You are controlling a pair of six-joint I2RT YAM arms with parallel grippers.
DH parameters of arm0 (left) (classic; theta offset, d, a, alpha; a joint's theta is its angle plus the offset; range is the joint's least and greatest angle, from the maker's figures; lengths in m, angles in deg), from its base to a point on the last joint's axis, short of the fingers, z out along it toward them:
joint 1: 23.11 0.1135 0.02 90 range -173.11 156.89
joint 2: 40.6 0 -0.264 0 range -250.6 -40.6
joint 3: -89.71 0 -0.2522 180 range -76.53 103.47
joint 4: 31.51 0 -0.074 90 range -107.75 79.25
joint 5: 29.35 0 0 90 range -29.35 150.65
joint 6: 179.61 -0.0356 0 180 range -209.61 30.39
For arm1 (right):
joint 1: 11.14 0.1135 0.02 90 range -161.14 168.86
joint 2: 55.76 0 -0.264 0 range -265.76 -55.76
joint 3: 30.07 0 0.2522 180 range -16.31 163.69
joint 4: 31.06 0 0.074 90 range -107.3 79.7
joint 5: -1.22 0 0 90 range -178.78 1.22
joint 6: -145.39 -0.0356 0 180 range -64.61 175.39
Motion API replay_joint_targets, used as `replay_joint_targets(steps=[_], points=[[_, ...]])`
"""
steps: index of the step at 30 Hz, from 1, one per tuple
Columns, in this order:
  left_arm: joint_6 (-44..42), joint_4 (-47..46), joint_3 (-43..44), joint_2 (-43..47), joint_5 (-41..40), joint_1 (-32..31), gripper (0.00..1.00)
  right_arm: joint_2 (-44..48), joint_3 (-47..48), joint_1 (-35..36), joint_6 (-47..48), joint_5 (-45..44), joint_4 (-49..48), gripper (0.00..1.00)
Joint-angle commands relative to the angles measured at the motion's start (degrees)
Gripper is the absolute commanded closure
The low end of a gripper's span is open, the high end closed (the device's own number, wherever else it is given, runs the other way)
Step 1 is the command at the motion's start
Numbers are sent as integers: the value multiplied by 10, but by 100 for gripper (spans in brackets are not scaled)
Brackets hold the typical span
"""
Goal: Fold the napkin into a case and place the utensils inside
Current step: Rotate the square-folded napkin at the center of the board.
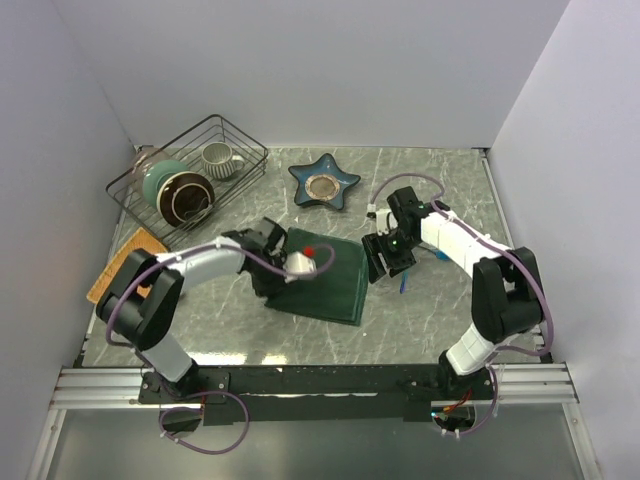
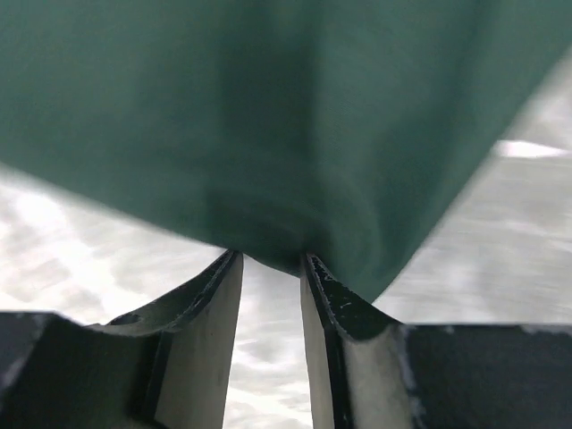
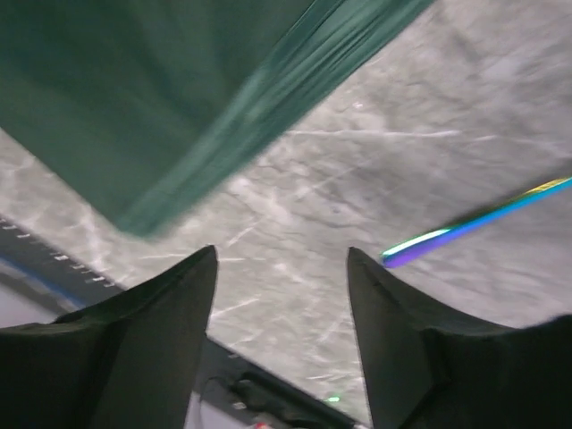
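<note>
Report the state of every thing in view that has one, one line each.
Dark green cloth napkin: folded, one edge lifted.
Left gripper: nearly shut, empty, at the napkin's edge.
Right gripper: open, empty.
Slim bright blue utensil: lying flat, outside the napkin.
Star-shaped blue dish: upright.
</note>
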Motion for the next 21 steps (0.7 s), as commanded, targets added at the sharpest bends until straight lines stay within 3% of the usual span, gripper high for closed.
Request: replay_joint_targets(steps=[1,5,9,14,20,21], points=[[22,41,-31,49,49,-89,62,-26,36,-21,-35,65,16,25],[83,71,-14,86,123,-155,60,-55,54,-22,-48,72,2,19],[121,91,28,105,159,-165,53,-98,78,-21,-54,64,-12,16],[152,107,68,120,231,-57,49,-147,104,-12,-68,37,-21,19],[184,81,85,133,292,94,50,-189,135,9,-60,10,-26,29],[190,78,85,134,296,109,50,-194,142,11,-60,6,-28,36]])
